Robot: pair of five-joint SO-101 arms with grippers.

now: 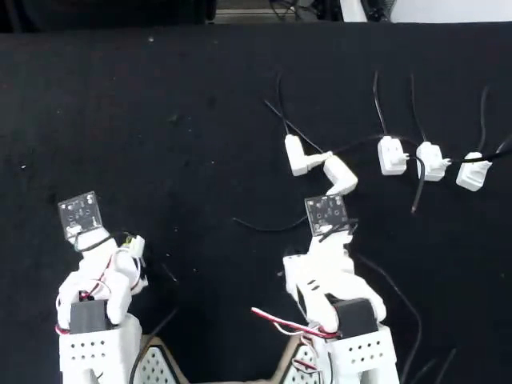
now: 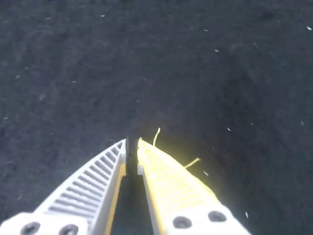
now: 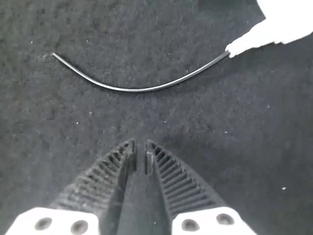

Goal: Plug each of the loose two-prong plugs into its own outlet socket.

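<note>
Two white two-prong plugs lie mid-table: one (image 1: 296,154) farther back, the other (image 1: 340,174) just beyond the right arm, its body touching the first one's tip. Three white outlet sockets (image 1: 392,154), (image 1: 432,161), (image 1: 471,173) sit in a row to their right, each on a black cord. My right gripper (image 3: 139,147) hovers shut over bare cloth, short of the nearer plug (image 3: 281,24) and its thin black cable (image 3: 142,89). My left gripper (image 2: 132,144) is shut on nothing above bare cloth at the near left, far from the plugs.
A black cloth (image 1: 160,120) covers the whole table. Black cords (image 1: 416,192) trail from the sockets toward the back and right. More cords run along the near right edge (image 1: 400,296). The left half holds no loose objects.
</note>
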